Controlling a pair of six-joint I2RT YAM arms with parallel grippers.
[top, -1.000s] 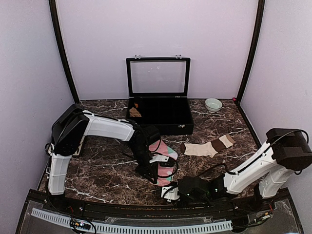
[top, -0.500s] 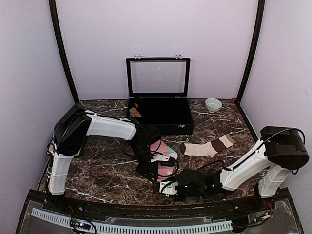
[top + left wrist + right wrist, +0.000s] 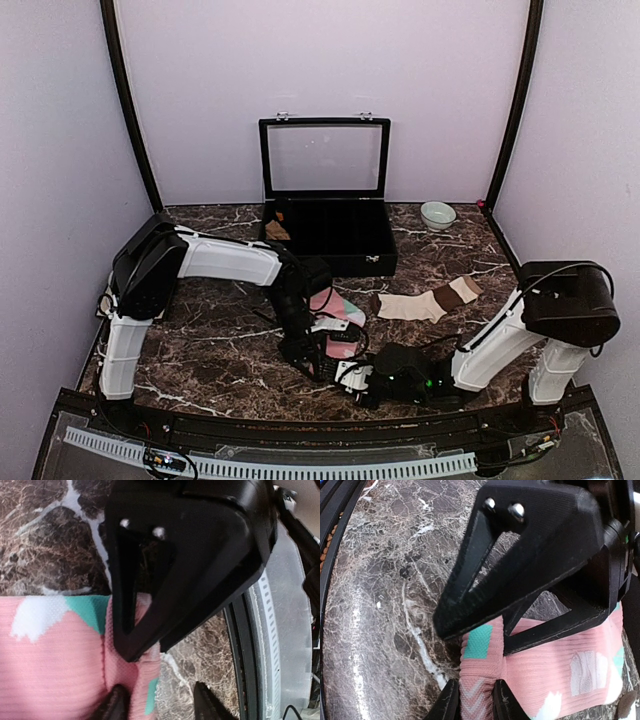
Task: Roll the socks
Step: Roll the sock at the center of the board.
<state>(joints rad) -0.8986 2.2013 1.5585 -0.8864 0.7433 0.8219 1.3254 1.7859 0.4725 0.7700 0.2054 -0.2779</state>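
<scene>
Marble in dark brown with white veins covers the table (image 3: 215,345), the largest thing before me, and at its far side stands a black case (image 3: 330,263) with a clear raised lid, a small tan-brown bundle (image 3: 277,231) in its left end. A pale round bowl (image 3: 437,214) sits off to the right of the case. Right of centre lies the flat cream-beige sock (image 3: 425,303) with dark brown bands, untouched and well apart from my arms. Just in front of the case, between my two wrists, lies the soft pink sock (image 3: 340,311) with mint-green and white patches, its near end bunched up. My right gripper (image 3: 474,703) is closing on that bunched end, fabric not yet squeezed between both fingers. My left gripper (image 3: 161,707) stands parted: a raised fold of the pink knit rests against one finger (image 3: 117,706), while the other is over bare marble, gripping nothing. I judge this sock light, limp and stretchy, with enough tooth not to slip, though a roll will likely spring loose unless pinned. Best hold, I think, is across the full thickness of the rolled end, not a single layer.
</scene>
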